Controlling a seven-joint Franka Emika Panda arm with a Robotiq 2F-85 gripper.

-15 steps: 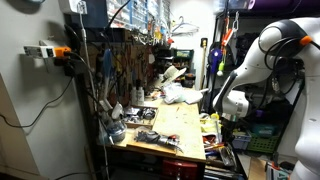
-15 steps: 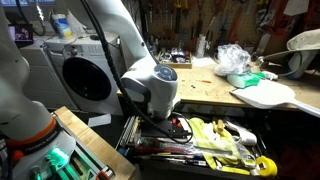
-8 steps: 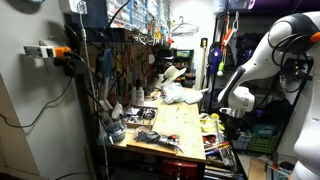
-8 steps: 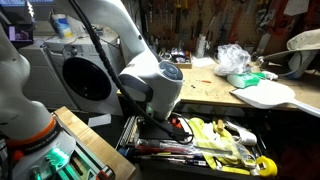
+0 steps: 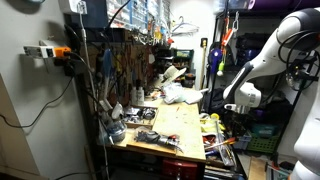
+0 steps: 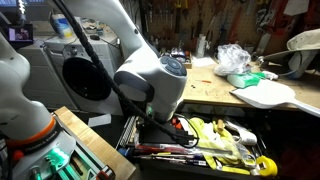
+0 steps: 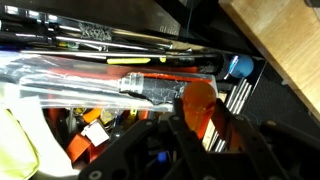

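You are looking at a wooden workbench (image 5: 178,128) standing at centre, a crumpled clear bag (image 6: 232,58) lying toward its far end, hand tools (image 5: 120,60) hanging on the left, and a white power strip (image 5: 42,51) sitting far left.

No writing we can read.
We make out no words, brands or numbers: any print on the plastic-wrapped tools (image 7: 110,85) or along the pegboard (image 5: 120,55) is too blurred and small.

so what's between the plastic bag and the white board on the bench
a small green thing, just below the bag and at the far edge of the white board. it shows in an exterior view.
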